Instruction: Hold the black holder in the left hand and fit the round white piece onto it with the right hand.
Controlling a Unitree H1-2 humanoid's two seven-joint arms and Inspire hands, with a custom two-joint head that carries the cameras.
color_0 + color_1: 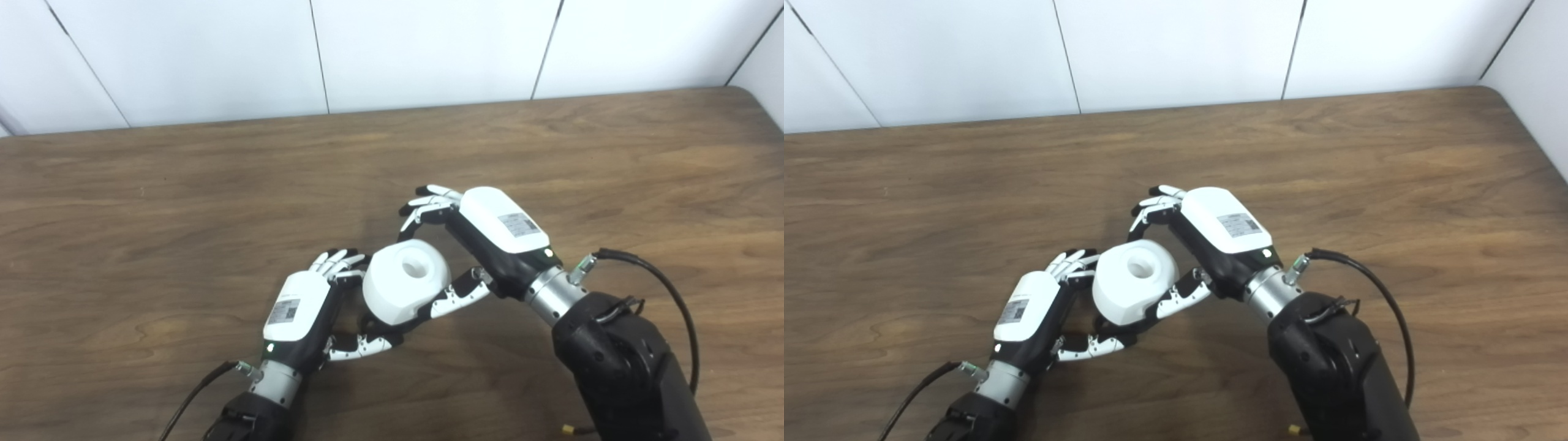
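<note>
Nearest the camera, the robot's left hand reaches in from the near left, its fingers curled under and around something dark just below the round white plastic piece. Only a sliver of black shows there, so I take it for the black holder but cannot confirm its shape or how firmly it is gripped. Right hand, coming from the near right, holds the white piece between its thumb on the near side and its fingers arched over the far side. That piece sits between the two hands, above the table, tilted so its central hole faces up and slightly toward the far right. My judgement: the fit turns on lining that hole's axis with the holder directly beneath it, and the white body hides that junction, so whether it is seated is unclear. Around them lies only the brown wooden table, with a white panelled wall beyond; nothing stands in the way.
</note>
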